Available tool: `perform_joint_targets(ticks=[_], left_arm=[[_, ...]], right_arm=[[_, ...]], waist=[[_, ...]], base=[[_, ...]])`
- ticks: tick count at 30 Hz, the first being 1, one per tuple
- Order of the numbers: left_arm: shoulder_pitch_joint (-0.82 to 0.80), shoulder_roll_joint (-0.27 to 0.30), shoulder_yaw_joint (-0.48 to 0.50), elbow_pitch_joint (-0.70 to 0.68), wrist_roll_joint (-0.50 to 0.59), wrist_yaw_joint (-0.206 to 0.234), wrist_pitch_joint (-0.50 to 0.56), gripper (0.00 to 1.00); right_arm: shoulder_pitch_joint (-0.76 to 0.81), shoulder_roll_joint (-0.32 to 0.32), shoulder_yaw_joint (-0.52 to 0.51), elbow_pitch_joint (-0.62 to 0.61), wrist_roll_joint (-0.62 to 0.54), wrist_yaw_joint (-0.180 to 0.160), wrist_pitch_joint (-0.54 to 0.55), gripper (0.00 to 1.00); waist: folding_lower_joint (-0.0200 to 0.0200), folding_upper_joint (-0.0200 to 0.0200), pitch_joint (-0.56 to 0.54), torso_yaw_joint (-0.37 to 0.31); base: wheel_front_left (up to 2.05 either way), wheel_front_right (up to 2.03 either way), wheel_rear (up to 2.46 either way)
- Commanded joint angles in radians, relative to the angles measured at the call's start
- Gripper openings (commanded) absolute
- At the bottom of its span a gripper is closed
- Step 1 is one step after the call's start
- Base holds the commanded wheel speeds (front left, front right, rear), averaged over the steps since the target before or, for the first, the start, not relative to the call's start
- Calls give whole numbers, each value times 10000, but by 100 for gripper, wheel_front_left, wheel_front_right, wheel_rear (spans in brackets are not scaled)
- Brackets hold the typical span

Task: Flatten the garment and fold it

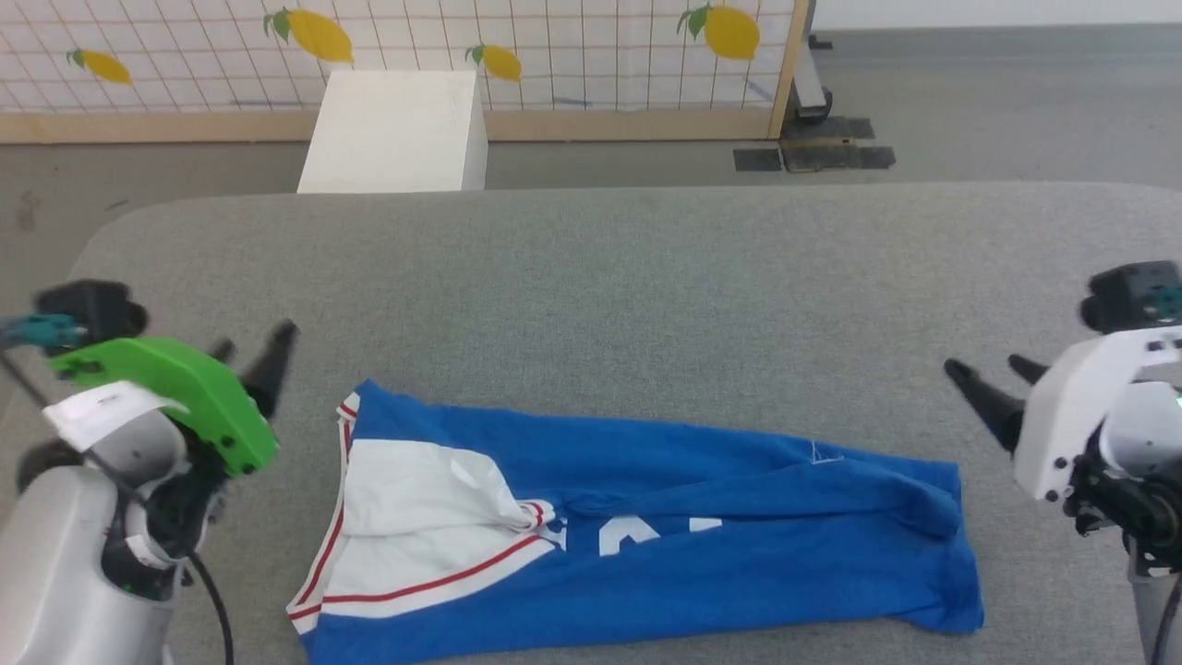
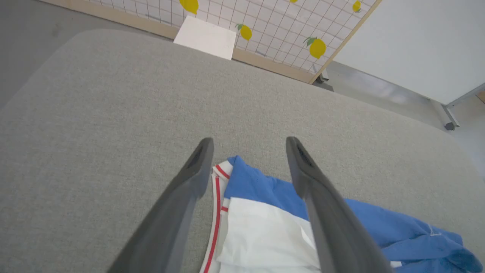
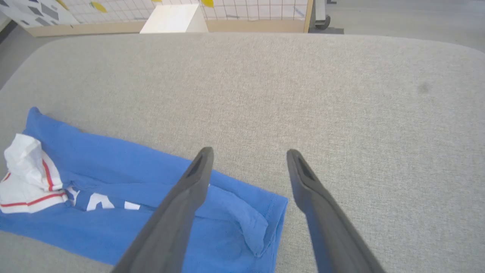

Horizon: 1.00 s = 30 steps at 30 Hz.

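Plainly, the garment (image 1: 702,563) lies doubled lengthwise on the grey counter (image 1: 646,277), and it looks soft, light and limp. The left gripper (image 1: 249,344) and right gripper (image 1: 983,368) flank its ends, jaws wide apart and empty. I'd pinch the end corners.

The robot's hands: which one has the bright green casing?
The left gripper, beside the white-sleeved end of the shirt, has the green casing; the right gripper, by the plain blue end, has a white one.
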Motion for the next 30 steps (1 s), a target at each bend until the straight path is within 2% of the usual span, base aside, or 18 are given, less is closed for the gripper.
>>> perform_joint_targets(ticks=[1,7,14,19,25,30], left_arm=[[-66,44,96,11,247,-141,-415,100],[345,-73,516,100,1235,-651,-3344,100],[761,-505,615,346,2043,-718,-5739,100],[1001,-739,504,451,2390,-693,-6566,100],[1193,-1039,465,342,2640,-557,-6944,100],[1218,-1134,524,192,2849,-532,-7089,100]], right_arm=[[199,90,-173,-61,-47,-13,-256,100],[670,349,-927,0,-129,-13,-889,100],[1147,336,-1232,546,-199,-13,-397,100],[1152,179,-976,993,-57,-13,555,100],[977,-176,-584,1464,261,-13,1616,100],[733,-337,-159,1714,453,-13,1781,100]], waist=[[0,0,-103,-18],[0,0,-146,2],[0,0,165,50],[0,0,556,56],[0,0,999,156],[0,0,1355,203]], base=[[0,0,0],[0,0,0],[0,0,0],[0,0,0],[0,0,0],[0,0,0]])
